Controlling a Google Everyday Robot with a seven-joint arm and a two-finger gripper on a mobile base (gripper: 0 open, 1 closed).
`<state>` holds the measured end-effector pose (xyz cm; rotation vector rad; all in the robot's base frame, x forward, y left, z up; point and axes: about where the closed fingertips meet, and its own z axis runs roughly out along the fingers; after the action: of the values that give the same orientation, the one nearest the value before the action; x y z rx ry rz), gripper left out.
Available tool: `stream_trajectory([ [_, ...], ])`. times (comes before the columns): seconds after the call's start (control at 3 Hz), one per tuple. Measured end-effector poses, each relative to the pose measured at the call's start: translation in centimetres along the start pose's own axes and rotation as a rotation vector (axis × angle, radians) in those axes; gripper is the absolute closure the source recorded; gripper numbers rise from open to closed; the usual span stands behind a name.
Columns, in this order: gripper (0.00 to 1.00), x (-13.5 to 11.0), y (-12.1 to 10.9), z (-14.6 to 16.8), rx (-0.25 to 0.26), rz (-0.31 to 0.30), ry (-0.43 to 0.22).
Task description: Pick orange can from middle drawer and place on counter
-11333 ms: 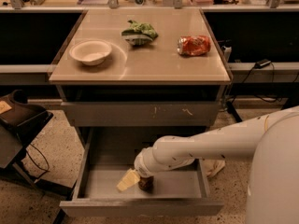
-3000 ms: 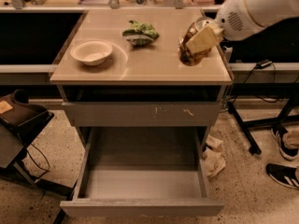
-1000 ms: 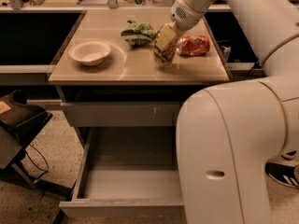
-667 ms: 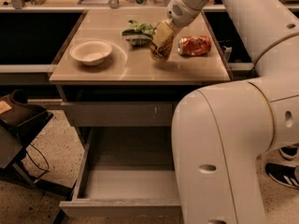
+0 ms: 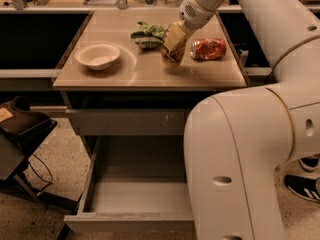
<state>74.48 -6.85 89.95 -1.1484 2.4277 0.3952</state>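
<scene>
Pincer (image 5: 173, 43) grasps orange can (image 5: 169, 58), tilted, at counter (image 5: 150, 75), near crushed can (image 5: 208, 48).

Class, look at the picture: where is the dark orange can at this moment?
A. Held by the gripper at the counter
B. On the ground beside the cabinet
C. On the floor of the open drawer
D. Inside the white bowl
A: the gripper is around the orange can at the counter, between the green bag and the crushed can.
</scene>
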Motion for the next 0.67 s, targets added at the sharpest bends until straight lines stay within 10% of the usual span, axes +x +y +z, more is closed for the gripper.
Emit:
stream_trajectory([
  [0.67,0.12,0.0,0.0,0.01,0.0,0.0,0.0],
])
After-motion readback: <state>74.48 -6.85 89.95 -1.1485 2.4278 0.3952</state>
